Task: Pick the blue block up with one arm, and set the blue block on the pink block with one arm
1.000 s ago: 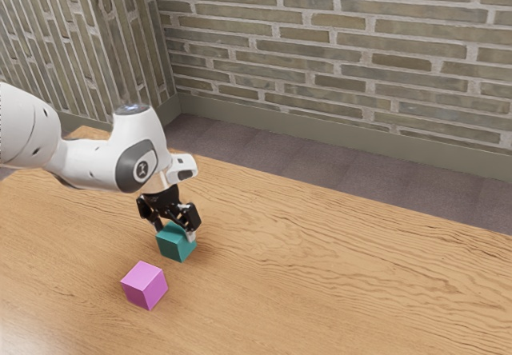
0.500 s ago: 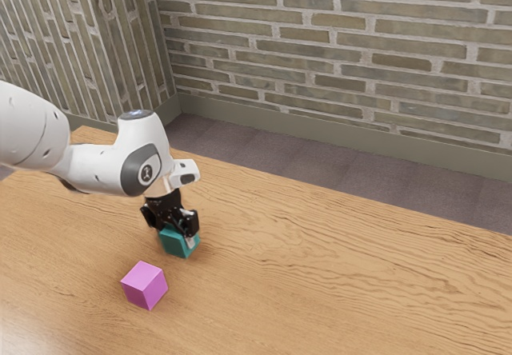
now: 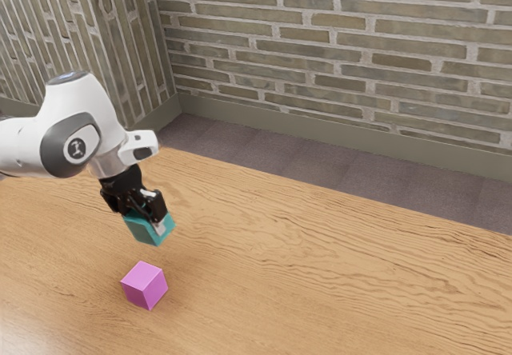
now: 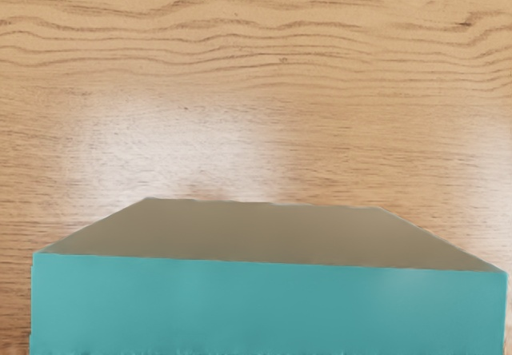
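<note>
1. Your gripper (image 3: 150,220) was clamped on the blue block (image 3: 145,232), with its black fingers pressing the block's upper part from two opposite sides.
2. You held the blue block in the air, clear of the table (image 3: 336,259). It was tilted, with one lower corner pointing down, and it rendered more teal than blue.
3. Your pink block (image 3: 145,285) sat flat on the table, below the held block and a little nearer the camera, apart from it.
4. You could see a small dark mark on the grey round cap of the arm (image 3: 72,135), too small to read.
5. Your arm came in from the exterior view's left with its white joint raised high. The hand slanted down toward the exterior view's right, so the gripper hung tilted rather than straight down.
6. In your wrist view the blue block (image 4: 268,307) sat large just under the hand, with a teal face toward the camera and a shaded face beyond it. The table's wood grain (image 4: 256,91) lay behind it, with a pale patch of glare.
7. You had a brick wall (image 3: 336,51) beyond the table's far edge.
</note>
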Motion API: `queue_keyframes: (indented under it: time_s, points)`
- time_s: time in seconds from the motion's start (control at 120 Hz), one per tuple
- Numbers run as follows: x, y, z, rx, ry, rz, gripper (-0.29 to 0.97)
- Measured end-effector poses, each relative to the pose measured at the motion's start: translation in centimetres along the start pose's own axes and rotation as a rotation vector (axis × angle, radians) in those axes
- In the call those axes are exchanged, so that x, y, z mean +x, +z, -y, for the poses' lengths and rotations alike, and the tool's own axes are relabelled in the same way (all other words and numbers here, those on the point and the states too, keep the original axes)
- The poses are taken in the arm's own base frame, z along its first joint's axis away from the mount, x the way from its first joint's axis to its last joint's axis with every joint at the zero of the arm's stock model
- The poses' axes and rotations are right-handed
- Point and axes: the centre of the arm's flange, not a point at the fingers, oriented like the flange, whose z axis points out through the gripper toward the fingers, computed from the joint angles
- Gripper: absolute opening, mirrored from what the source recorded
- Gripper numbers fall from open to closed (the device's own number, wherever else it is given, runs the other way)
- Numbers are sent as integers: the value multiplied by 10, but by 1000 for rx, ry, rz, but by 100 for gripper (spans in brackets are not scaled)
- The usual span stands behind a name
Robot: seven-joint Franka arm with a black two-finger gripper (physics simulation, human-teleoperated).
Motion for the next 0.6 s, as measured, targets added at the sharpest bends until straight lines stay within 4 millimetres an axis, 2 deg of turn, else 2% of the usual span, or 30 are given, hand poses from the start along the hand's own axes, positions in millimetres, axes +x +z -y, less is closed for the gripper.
queue_keyframes:
  time_s: [0.05,0.125,0.208,0.333,0.45,0.6]
  points:
    - [-14,7,2,-4,-5,29,39]
    - [-23,17,7,10,-4,49,39]
    - [-23,29,14,28,-6,49,38]
    - [-21,39,38,37,-46,42,38]
    - [-27,34,37,35,-37,36,38]
    - [-39,45,37,33,-35,75,38]
